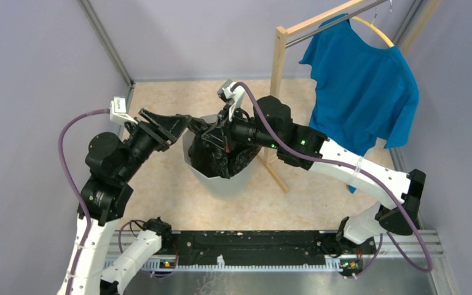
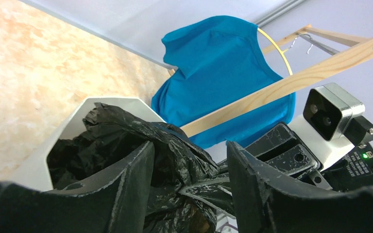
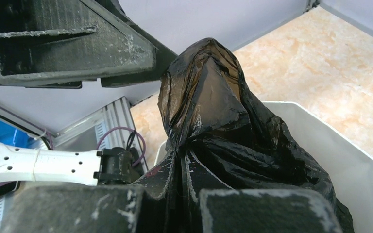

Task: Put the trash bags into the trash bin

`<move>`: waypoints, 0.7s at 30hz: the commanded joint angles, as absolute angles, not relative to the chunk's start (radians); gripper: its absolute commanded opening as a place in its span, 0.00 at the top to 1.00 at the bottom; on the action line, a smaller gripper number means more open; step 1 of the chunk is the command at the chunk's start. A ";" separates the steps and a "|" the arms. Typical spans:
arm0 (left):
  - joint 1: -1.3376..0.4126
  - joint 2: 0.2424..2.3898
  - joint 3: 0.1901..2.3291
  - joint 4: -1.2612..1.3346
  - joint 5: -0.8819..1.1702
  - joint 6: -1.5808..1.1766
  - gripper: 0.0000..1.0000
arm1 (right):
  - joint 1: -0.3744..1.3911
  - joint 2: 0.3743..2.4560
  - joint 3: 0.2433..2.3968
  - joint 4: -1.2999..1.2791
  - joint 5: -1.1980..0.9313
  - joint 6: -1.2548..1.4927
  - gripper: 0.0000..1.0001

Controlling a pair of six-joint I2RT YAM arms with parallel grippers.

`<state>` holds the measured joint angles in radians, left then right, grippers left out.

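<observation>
Though sunk mostly into trash bin [image 1: 227, 184], bunched up in a peak just ahead of right gripper [image 3: 188, 194]: trash bags [image 3: 209, 107], clamped between its fingers [image 3: 262, 208]. Left gripper [image 2: 189, 160] spread wide, fingers [image 2: 131, 189] straddling black plastic, contact unclear. Past them, blue shirt [image 2: 213, 68] on wooden rack [image 2: 320, 68]. Pinch itself seen from both wrist views.

The bag [image 3: 223, 136] hides the inside of the bin [image 3: 364, 179] and the fingertips of the right hand [image 3: 182, 187]. The picture's lower edge cuts off the left arm [image 2: 189, 148].
</observation>
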<state>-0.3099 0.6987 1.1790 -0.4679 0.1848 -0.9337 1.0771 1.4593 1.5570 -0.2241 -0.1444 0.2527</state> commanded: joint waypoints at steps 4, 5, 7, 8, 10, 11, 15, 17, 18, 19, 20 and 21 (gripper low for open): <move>-0.310 0.718 1.137 -0.369 0.255 -0.965 0.39 | 1.076 1.415 1.549 -0.156 -0.142 0.221 1.00; -0.311 0.721 1.133 -0.366 0.260 -0.965 0.39 | 1.076 1.417 1.549 -0.152 -0.143 0.222 1.00; -0.310 0.730 1.134 -0.359 0.270 -0.955 0.39 | 1.076 1.419 1.551 -0.148 -0.145 0.222 1.00; -0.310 0.736 1.136 -0.356 0.273 -0.947 0.39 | 1.075 1.421 1.551 -0.147 -0.145 0.221 1.00; -0.310 0.745 1.139 -0.349 0.276 -0.922 0.44 | 1.075 1.422 1.550 -0.148 -0.147 0.221 1.00; -0.309 0.750 1.142 -0.350 0.275 -0.906 0.49 | 1.075 1.422 1.549 -0.149 -0.149 0.220 1.00; -0.310 0.765 1.183 -0.403 0.259 -0.814 0.80 | 1.075 1.404 1.545 -0.203 -0.149 0.193 0.84; -0.310 0.767 1.212 -0.447 0.252 -0.755 0.88 | 1.075 1.388 1.569 -0.284 -0.130 0.138 0.63; -0.310 0.767 1.228 -0.468 0.252 -0.730 0.91 | 1.075 1.379 1.589 -0.337 -0.094 0.113 0.55; -0.310 0.768 1.243 -0.488 0.258 -0.706 0.95 | 1.076 1.369 1.604 -0.382 -0.056 0.096 0.49; -0.310 0.770 1.259 -0.503 0.271 -0.685 0.99 | 1.075 1.356 1.614 -0.416 -0.023 0.077 0.45; -0.310 0.776 1.274 -0.518 0.287 -0.666 1.00 | 1.076 1.341 1.618 -0.443 -0.007 0.056 0.42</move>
